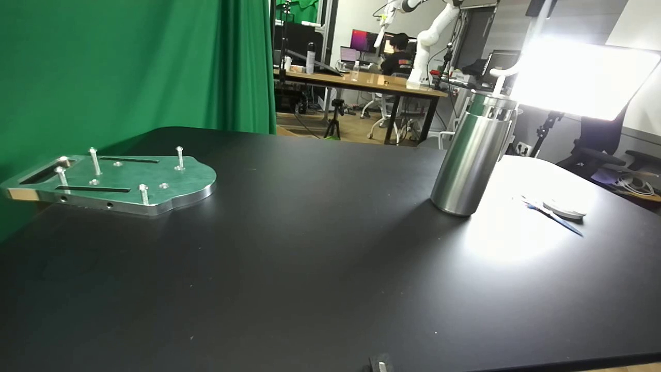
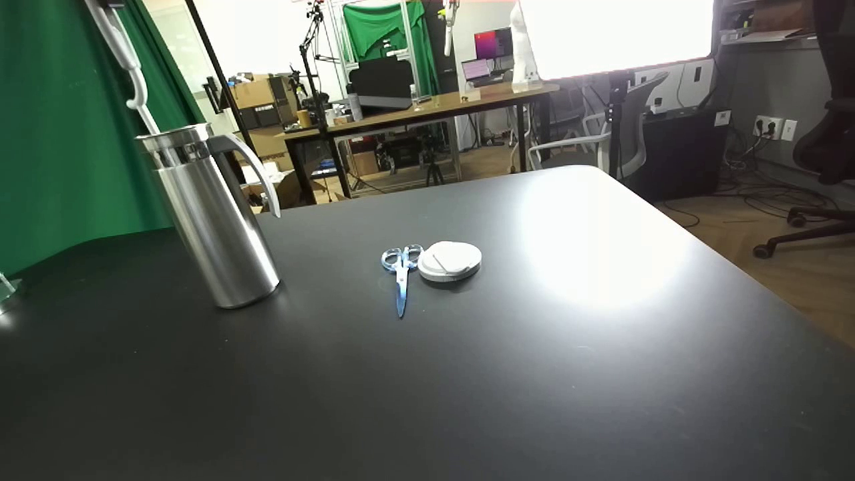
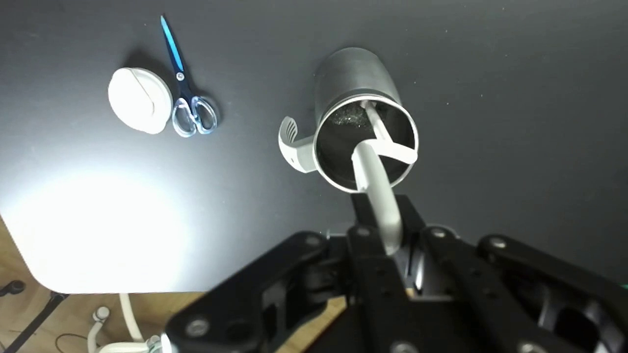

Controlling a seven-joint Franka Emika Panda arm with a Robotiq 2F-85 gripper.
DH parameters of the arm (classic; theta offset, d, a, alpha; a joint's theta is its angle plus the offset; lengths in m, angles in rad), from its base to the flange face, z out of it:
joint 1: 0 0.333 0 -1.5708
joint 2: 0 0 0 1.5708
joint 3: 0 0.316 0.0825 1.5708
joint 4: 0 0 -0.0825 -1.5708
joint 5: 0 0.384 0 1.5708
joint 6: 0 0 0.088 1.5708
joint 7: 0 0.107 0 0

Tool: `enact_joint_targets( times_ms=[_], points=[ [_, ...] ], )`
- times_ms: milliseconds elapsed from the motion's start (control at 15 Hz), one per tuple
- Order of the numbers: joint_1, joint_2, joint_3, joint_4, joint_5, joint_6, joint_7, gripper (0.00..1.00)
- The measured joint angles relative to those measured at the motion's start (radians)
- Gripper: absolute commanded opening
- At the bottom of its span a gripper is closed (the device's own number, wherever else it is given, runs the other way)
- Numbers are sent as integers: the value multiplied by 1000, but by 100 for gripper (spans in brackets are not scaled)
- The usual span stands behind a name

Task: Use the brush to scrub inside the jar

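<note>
The jar is a brushed-steel pitcher (image 1: 471,163) with a grey handle, standing mouth up on the black table; it also shows in an exterior view (image 2: 215,227) and the wrist view (image 3: 354,73). The white brush (image 3: 380,184) has a bent handle; its lower shaft goes down inside the jar. Its shaft also shows in both exterior views (image 1: 499,82) (image 2: 120,48). The brush head is hidden or too dark to make out inside the jar. My gripper (image 3: 384,206) is above the jar's mouth, its fingers shut on the upper brush handle. Only its tips show in an exterior view (image 2: 112,4).
Blue scissors (image 3: 180,76) and a white round lid-like object (image 3: 140,100) lie beside the jar on its handle side; both also show in an exterior view (image 2: 401,277) (image 2: 449,260). A metal plate with upright bolts (image 1: 129,178) is at the table's left side. A green curtain (image 1: 155,67) hangs behind it.
</note>
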Motion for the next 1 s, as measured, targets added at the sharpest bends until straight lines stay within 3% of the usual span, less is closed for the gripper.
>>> enact_joint_targets(
  times_ms=[600, 1000],
  points=[
    [0, 126, -9, -29, -12, 59, -2, 4],
    [-1, 126, -15, -27, -12, 68, -3, 4]
  ],
)
